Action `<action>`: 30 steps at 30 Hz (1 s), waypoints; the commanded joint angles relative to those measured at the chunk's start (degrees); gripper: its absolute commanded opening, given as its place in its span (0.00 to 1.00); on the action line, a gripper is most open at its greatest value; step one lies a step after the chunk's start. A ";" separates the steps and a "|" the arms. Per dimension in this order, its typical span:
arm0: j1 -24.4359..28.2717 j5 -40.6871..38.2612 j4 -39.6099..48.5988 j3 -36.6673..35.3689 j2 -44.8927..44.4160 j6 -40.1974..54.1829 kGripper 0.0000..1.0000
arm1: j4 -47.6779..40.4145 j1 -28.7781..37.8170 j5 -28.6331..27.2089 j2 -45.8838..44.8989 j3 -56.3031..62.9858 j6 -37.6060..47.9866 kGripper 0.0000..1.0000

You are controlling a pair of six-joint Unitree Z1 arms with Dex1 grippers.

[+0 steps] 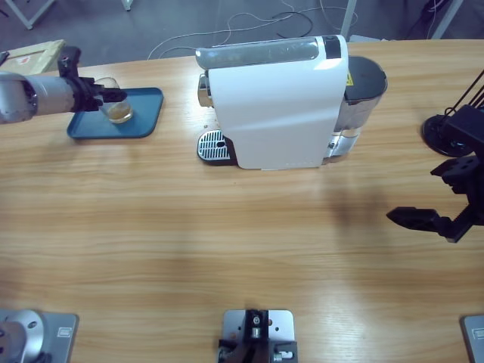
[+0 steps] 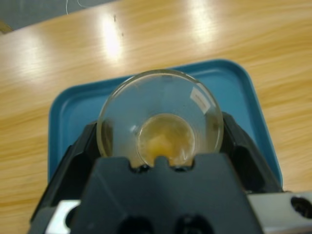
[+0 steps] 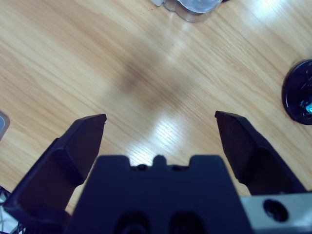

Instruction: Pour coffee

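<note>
The coffee (image 1: pixel 119 113), a shallow amber-brown layer, sits in the bottom of a small clear drinking glass (image 1: pixel 115 106) that I see from the high view on the flat teal plastic tray (image 1: pixel 144 122) at the far left of the long wooden table (image 1: pixel 227 227). My left gripper (image 1: pixel 113 96), on the silver-grey arm coming in from the left edge, has its black jaws on either side of that glass, pinching it. Right of the tray stands the large white coffee machine (image 1: pixel 280 106) with a grey drip grate (image 1: pixel 212 145) at its foot and a dark tank (image 1: pixel 367 79) at its right end. At the right edge my right gripper (image 1: pixel 412 218) hangs over bare wood, well apart from the machine, near a round black base (image 1: pixel 442 134). In the left wrist view I look down into the glass (image 2: pixel 161 117) from above: the coffee (image 2: pixel 165 139) pools in its base, the rim is round and whole, a small pale label (image 2: pixel 199 99) shows on its wall, and the jaws press on its two sides with the tray (image 2: pixel 234 92) beneath. In the right wrist view my right gripper (image 3: pixel 161 129) has its jaws spread wide with nothing but table (image 3: pixel 97 58) between them; the round black base (image 3: pixel 300 92) shows at the right edge and a bit of the machine's silver foot (image 3: pixel 195 7) at the top.
</note>
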 commanded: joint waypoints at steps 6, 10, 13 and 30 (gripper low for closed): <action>0.68 0.35 8.23 -1.86 2.37 -0.94 0.98 | -0.22 0.07 0.73 0.63 0.01 -0.69 1.00; 0.72 0.66 8.22 0.32 -3.43 -0.94 0.99 | -0.18 0.07 0.54 0.23 0.04 -0.69 1.00; 1.33 0.93 8.57 1.98 -10.90 -0.89 0.99 | -0.22 0.07 0.47 -0.70 0.27 -0.69 1.00; -25.58 -9.50 44.25 8.46 -51.59 -5.02 0.99 | 1.45 0.07 -4.56 -8.91 0.18 0.68 1.00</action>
